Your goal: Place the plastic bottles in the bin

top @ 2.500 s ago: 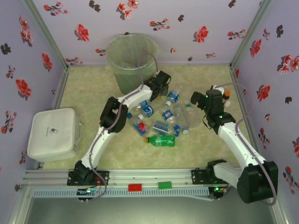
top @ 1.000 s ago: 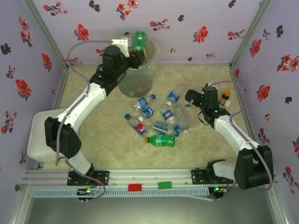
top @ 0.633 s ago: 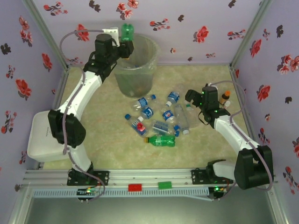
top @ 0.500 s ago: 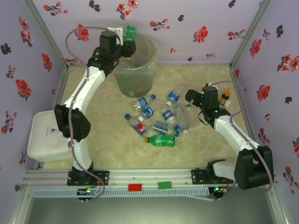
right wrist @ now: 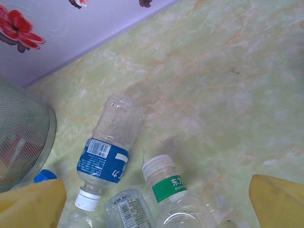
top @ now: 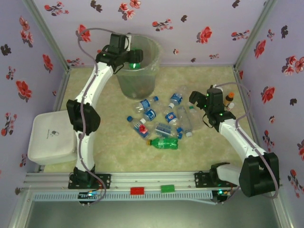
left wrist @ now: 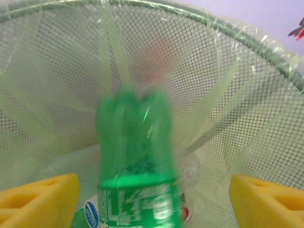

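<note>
While clear of wide-apart left end effector (left wrist: 152,199), green bottle (left wrist: 135,156) cap-first in bin (left wrist: 247,95).

Green bottle (left wrist: 134,142) blurs against the mesh of the bin (left wrist: 247,95) — label print unreadable, lower end cut off by the wrist view's edge.

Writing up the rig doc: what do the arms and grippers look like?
Left arm and right arm: white links, black joint housings, a greyish-lilac cable looping along each. Left fingers and right fingers are yellow wedges.
</note>
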### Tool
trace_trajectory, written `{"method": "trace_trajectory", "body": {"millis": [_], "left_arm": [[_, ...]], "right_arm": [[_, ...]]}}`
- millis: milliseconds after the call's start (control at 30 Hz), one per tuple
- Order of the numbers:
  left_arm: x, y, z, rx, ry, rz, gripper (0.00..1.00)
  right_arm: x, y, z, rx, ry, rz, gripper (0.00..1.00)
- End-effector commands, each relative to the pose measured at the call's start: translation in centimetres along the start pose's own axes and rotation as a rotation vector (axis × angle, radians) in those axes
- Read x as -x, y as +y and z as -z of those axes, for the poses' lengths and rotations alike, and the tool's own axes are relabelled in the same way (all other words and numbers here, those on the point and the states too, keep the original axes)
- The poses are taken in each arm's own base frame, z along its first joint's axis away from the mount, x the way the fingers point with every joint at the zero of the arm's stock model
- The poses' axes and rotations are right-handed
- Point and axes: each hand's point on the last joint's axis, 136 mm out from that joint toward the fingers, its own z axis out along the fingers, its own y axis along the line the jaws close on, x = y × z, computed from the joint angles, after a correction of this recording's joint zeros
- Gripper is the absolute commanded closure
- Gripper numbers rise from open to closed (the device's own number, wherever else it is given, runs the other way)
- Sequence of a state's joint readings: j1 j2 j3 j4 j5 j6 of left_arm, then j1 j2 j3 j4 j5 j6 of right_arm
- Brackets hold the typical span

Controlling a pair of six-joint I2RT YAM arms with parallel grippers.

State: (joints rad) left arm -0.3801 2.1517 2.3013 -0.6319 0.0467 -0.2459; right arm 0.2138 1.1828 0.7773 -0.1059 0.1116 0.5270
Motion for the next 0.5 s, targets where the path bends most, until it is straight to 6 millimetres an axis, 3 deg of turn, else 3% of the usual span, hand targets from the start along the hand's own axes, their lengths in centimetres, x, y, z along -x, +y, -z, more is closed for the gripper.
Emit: {"method": "trace_trajectory", "body": {"millis": [0, 133, 300, 467], "left_arm": [[2.7, -1.0, 2.6, -0.027, -0.07, -0.016, 0.12], [4.6, -2.7, 5.7, -0.061, -0.153, -0.039, 0.07], [5.3, -4.8, 10.4, -0.124, -0.302, -0.054, 0.0], [3.5, -4.7, 14.9, -0.194, -0.474, 0.031, 0.0]], "right_arm": [[0.7, -0.4, 0.7, -0.024, -0.018, 0.013, 0.0], [0.4, -0.2, 0.5, -0.024, 0.01, 0.044, 0.0], [-1.4, -0.3, -0.1, -0.035, 0.118, 0.08, 0.0], [-3.8, -0.5, -0.7, -0.053, 0.242, 0.111, 0.0]]}}
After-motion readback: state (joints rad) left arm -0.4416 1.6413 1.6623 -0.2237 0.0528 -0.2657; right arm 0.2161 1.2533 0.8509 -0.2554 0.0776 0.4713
